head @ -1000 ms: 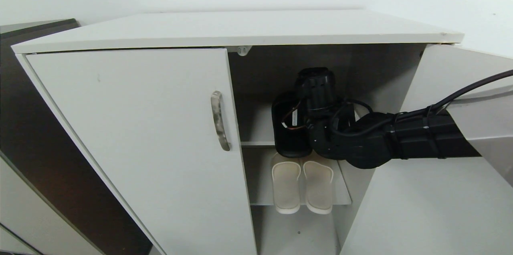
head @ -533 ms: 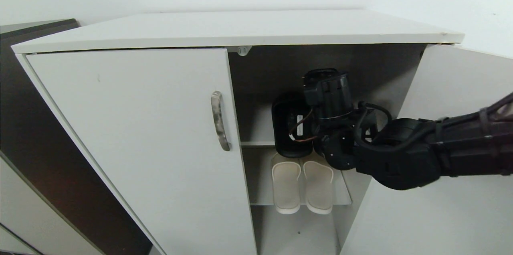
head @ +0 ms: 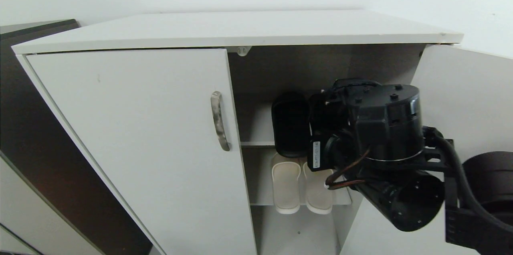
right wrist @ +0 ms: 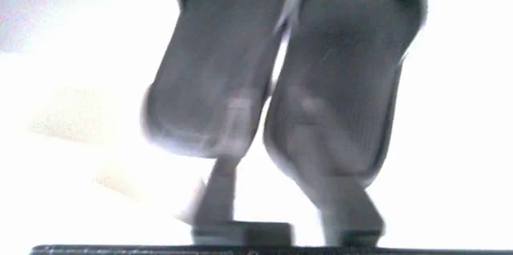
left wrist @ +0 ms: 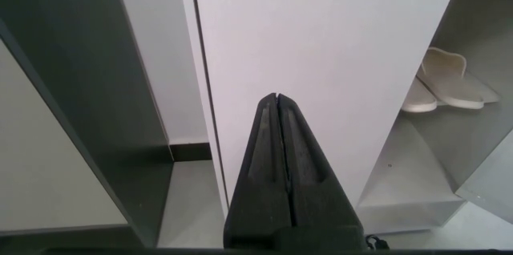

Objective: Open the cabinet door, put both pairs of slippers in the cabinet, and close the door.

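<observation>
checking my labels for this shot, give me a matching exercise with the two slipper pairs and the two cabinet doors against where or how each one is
Things:
1. black slippers
2. white slippers
3. left door
4. right door

Places or states:
a. swung open
b. on the upper shelf
c. closed
d. on the shelf below

Pairs: 1-b, 2-d, 3-c, 4-a
</observation>
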Robot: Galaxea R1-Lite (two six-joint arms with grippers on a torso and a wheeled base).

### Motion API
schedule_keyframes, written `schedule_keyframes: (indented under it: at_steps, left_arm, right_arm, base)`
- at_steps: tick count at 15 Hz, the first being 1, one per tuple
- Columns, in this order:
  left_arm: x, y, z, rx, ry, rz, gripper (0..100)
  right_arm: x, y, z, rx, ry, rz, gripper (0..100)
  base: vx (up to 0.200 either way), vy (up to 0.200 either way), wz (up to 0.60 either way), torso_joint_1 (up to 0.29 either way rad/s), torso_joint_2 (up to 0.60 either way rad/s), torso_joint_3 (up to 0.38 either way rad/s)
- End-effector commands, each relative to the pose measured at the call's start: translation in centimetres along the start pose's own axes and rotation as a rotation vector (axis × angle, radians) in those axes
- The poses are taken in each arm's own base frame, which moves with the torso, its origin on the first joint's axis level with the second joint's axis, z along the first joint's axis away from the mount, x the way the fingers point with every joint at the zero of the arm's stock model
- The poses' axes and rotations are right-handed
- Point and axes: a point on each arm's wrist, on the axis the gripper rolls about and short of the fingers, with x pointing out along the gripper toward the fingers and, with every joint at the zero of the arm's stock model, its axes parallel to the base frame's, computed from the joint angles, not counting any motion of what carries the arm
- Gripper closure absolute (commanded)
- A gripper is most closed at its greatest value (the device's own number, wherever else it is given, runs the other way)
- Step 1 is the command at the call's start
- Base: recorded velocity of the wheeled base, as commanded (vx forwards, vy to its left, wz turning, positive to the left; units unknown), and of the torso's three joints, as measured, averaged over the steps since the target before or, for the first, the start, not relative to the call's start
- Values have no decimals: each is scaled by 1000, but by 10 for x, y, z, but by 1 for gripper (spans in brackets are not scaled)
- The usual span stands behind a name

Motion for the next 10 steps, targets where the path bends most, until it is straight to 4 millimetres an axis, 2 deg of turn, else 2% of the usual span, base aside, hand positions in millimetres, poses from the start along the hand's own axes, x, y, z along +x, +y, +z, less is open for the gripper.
schedule_keyframes:
  at_steps: [1, 10]
  left_arm:
    - [0, 0, 0, -2, -1, 2, 100]
    - [0, 0, 0, -1, 1, 2, 100]
  right_arm:
    - [-15, -6, 6, 13, -17, 26, 100]
    - [-9, -3, -10, -27, 24, 21, 100]
  base:
    - [0, 0, 0, 0, 0, 0]
    - [0, 0, 0, 0, 0, 0]
